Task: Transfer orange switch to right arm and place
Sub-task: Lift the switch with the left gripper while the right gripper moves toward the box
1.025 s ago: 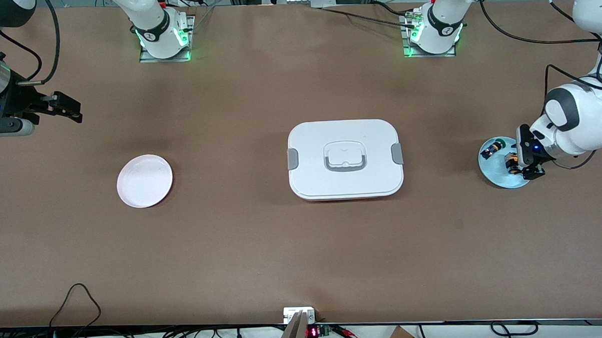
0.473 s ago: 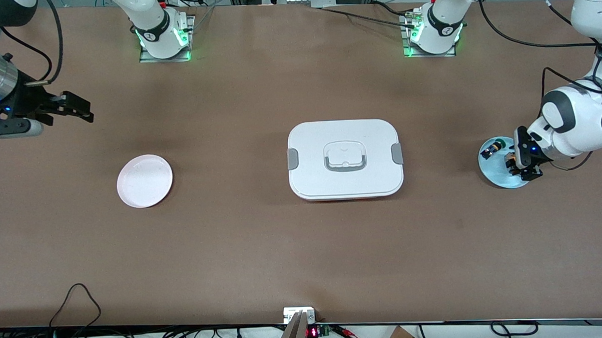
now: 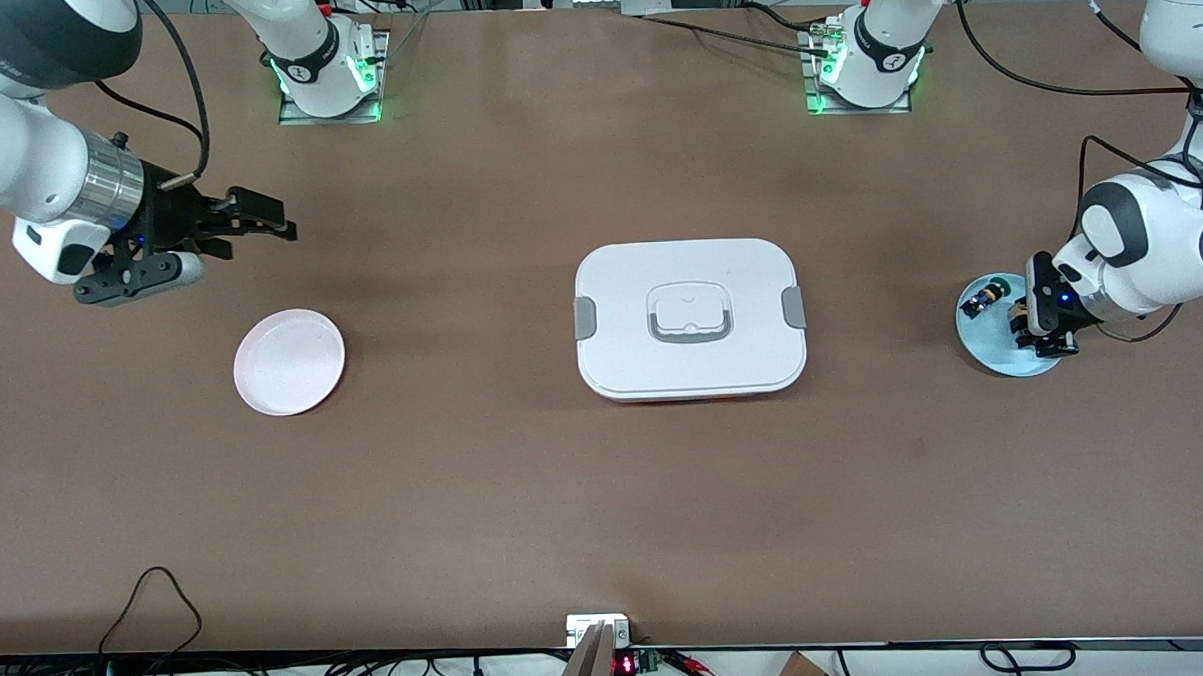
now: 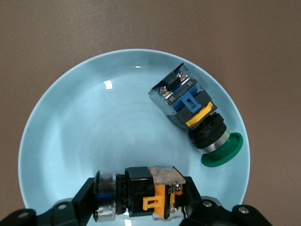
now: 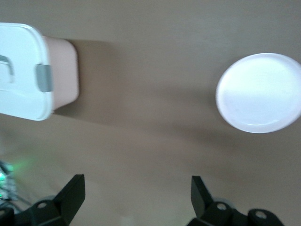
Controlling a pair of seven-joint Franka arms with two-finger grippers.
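The orange switch (image 4: 141, 193) lies on its side on the light blue plate (image 4: 94, 122), at the left arm's end of the table. My left gripper (image 4: 140, 200) is down on the plate and shut on the switch, one finger at each end; both also show in the front view, the switch (image 3: 1018, 317) and the gripper (image 3: 1037, 329). My right gripper (image 3: 275, 219) is open and empty, up over bare table beside the pale pink plate (image 3: 289, 361). The right wrist view shows its fingers spread wide (image 5: 136, 197).
A green-capped switch with a blue body (image 4: 193, 110) lies on the same blue plate (image 3: 982, 343), close to the orange one. A white lidded box (image 3: 690, 318) stands mid-table. The pale pink plate (image 5: 259, 92) and the box (image 5: 23, 70) show in the right wrist view.
My right arm has swung in from the table's end toward the middle, beside the pink plate. My left gripper has shifted slightly on the blue plate at the orange switch.
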